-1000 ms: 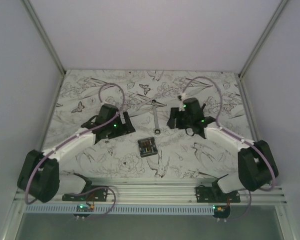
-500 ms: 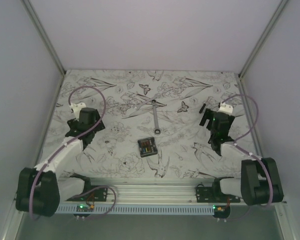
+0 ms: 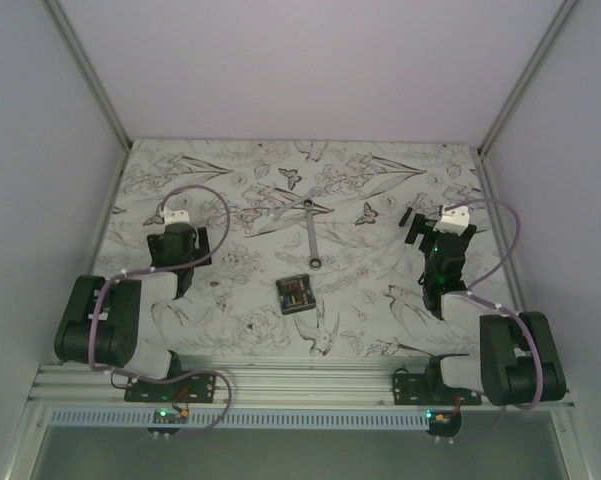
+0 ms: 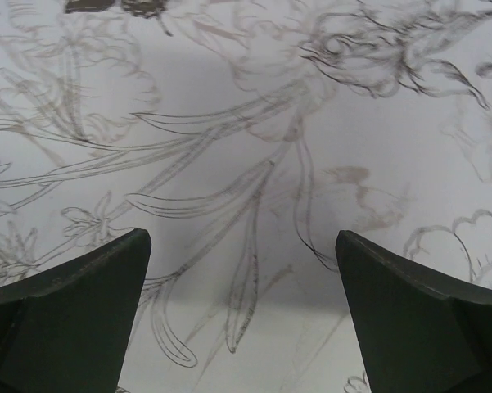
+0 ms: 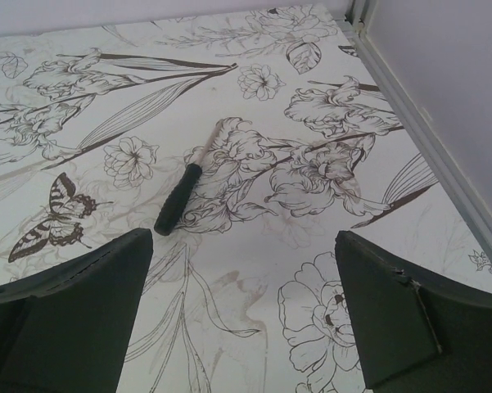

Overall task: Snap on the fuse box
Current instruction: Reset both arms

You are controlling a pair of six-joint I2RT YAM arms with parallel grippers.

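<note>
Spread wide and empty at left fingers (image 4: 74,311) and right fingers (image 5: 409,319), well apart from small black rectangular plastic fuse box (image 3: 294,295); could skid it if pressed off-centre

We see the fuse box (image 3: 294,295) on the surface (image 3: 240,335), fuses showing, the wrench (image 3: 311,233) just behind it; the left hand (image 3: 192,242) and right hand (image 3: 427,236) sit well apart on either side.
</note>
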